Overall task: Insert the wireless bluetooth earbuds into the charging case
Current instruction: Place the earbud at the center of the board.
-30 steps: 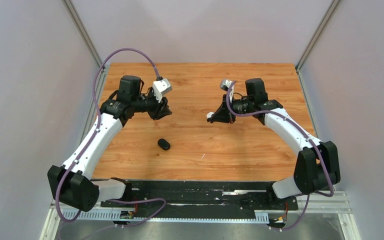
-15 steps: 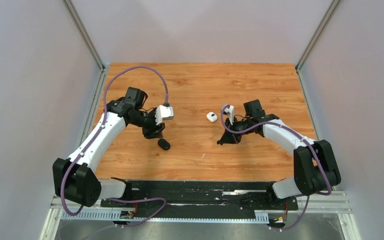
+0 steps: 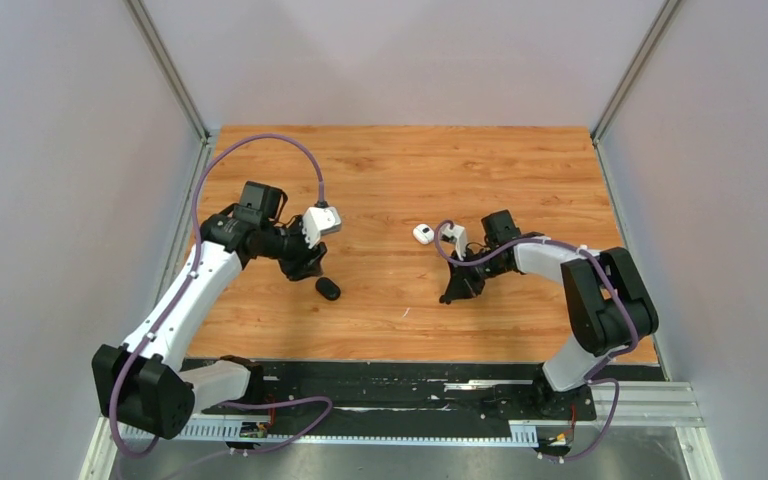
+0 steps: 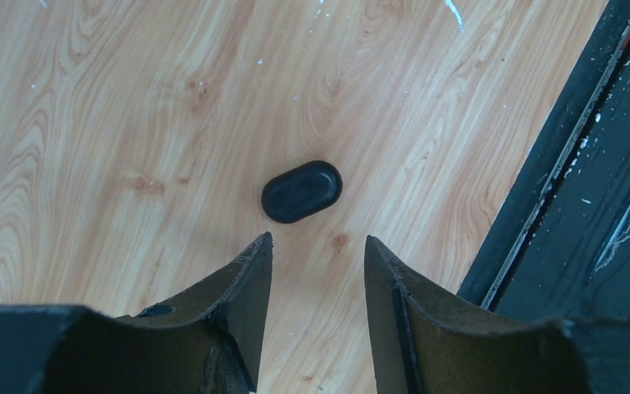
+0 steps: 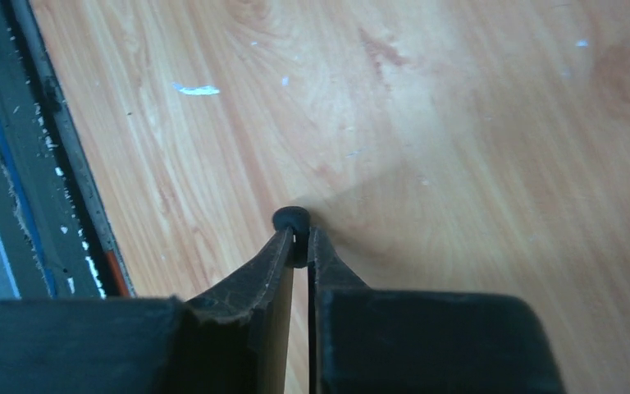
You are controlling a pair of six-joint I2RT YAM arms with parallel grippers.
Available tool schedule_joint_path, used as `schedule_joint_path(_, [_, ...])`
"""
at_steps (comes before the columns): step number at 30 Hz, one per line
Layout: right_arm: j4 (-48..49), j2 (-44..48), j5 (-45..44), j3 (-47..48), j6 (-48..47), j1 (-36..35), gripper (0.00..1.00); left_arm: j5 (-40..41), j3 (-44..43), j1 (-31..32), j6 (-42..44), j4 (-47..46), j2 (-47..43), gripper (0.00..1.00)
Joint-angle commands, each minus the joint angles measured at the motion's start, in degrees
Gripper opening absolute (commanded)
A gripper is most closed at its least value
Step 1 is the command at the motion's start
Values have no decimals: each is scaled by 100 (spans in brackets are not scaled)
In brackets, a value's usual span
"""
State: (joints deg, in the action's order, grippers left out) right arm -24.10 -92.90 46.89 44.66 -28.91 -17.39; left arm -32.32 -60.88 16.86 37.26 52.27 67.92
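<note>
Left jaws open near black oval object.

High rear overview, wrist cameras close, all facing table

No legible text, label, brand mark, number or sign is found in any of the three views.

One charging case, one black oval, one tiny dark nub.
</note>
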Motion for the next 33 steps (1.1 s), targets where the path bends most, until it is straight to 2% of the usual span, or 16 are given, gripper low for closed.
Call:
schedule_joint_path(1, [291,-347,-382,322,-446,93,14,270,27,-25,-269,23,-152,52])
schedule_joint_path(3, [290,-461,-510,472,-443,196,24,374,1,-34,-265,98,-173,52])
schedule_joint_path(7, [271,-380,-563,992,-442,450,34,502,-128,-93,-366,244,-203,54])
schedule_joint_path(9, [198,-303,-462,1284,-479,485,38,541,-206,-151,-517,300,-228,56])
schedule_joint_path(12, [-44,-183,173,1743,-536,382,39,559,-299,-306,-1015,289,-235,59])
schedule_joint_path(15, [82,-23,314,1903,-644,-260,40,493,-350,-497,-1618,226,-142,60])
schedule_joint_path(18, [610,-27,17,1825,-800,-1125,41,315,-371,-855,-2577,91,58,60])
schedule_joint_path(22, [1851,-403,-844,1715,-65,-2167,46,269,-416,-1423,-3706,-84,407,60])
schedule_joint_path(25, [2762,-831,-1632,1781,478,-2742,53,414,-552,-1656,-3979,-67,486,60])
schedule_joint_path(28, [3432,-1314,-2471,1925,574,-3314,63,585,-642,-1874,-4038,-73,425,61])
schedule_joint_path(29, [3545,-1498,-2707,2029,632,-3428,66,594,-681,-1918,-4034,-69,402,61])
schedule_joint_path(33, [3558,-2117,-3073,2593,1066,-3596,68,559,-688,-2013,-4071,-78,213,61])
